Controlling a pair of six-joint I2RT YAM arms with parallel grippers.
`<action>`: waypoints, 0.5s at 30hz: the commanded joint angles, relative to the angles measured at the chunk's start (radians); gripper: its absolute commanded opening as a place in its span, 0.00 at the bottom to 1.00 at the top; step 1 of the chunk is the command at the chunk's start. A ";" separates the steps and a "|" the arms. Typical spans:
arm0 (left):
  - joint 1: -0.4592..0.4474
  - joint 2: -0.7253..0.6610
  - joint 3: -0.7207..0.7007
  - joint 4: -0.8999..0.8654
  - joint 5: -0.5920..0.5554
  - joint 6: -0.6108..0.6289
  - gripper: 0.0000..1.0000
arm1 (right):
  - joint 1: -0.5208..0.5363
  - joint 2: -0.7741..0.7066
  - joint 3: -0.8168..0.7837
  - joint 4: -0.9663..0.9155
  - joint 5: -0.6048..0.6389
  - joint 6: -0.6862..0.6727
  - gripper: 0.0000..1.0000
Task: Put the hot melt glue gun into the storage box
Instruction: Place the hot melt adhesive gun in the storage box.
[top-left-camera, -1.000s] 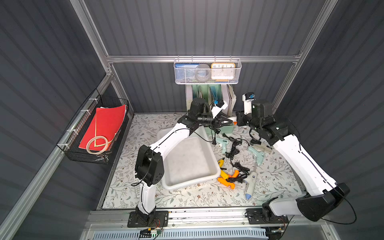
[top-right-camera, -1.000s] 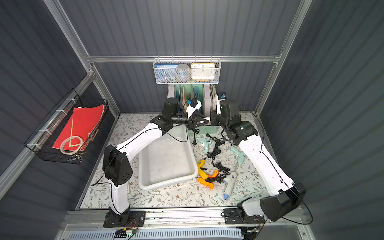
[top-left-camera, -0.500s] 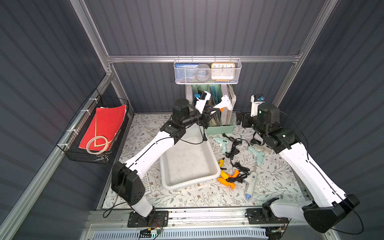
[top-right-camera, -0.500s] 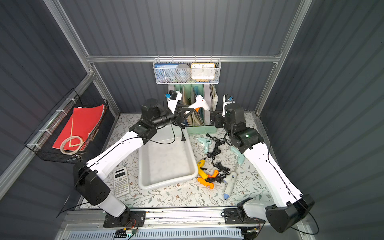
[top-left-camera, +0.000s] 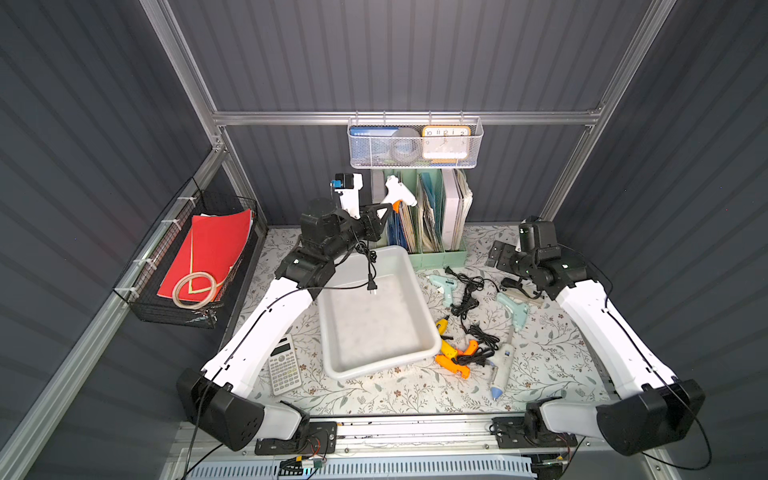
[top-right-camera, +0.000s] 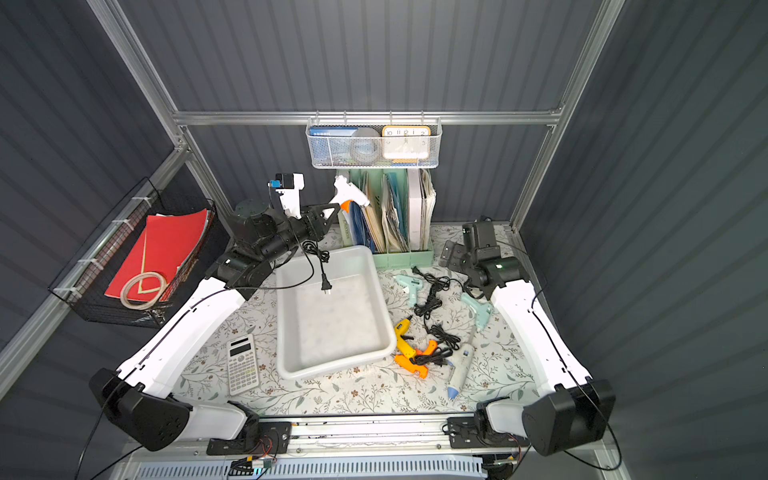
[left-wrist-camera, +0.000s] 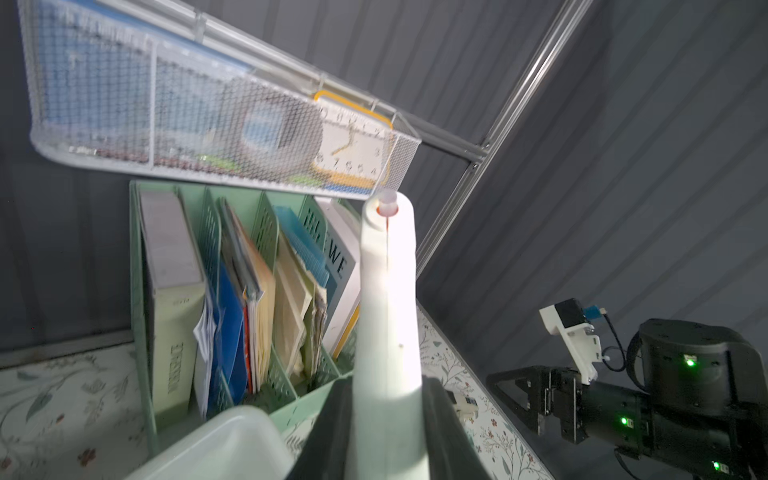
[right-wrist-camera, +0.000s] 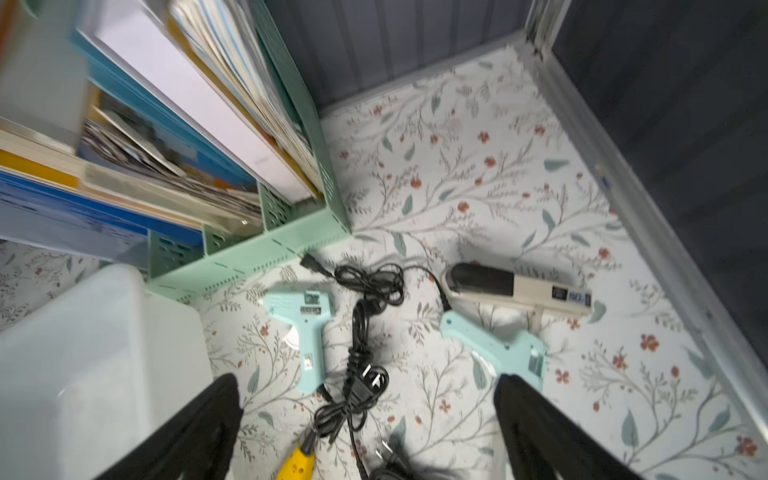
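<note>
The right gripper (right-wrist-camera: 368, 382) let go, fingers wide apart, leaving the left gripper (top-left-camera: 385, 208) clamped on the white glue gun (top-left-camera: 400, 194) up near the storage box (top-left-camera: 374, 328).

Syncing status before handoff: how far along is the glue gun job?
Done: the pickup. The left gripper is shut on a white glue gun, raised near the far end of the storage box. In hand: the carry, with the plug dangling over the box. Left: lower and release; the box is empty. The right gripper is open, holding nothing.
</note>
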 joint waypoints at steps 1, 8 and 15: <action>0.016 -0.011 -0.025 -0.118 -0.011 -0.095 0.00 | -0.018 0.004 -0.046 -0.060 -0.136 0.050 0.99; 0.070 -0.013 -0.167 -0.189 0.057 -0.215 0.00 | -0.003 0.080 -0.065 -0.044 -0.294 -0.023 0.83; 0.111 0.001 -0.281 -0.162 0.133 -0.253 0.00 | 0.116 0.232 0.039 -0.125 -0.213 -0.055 0.79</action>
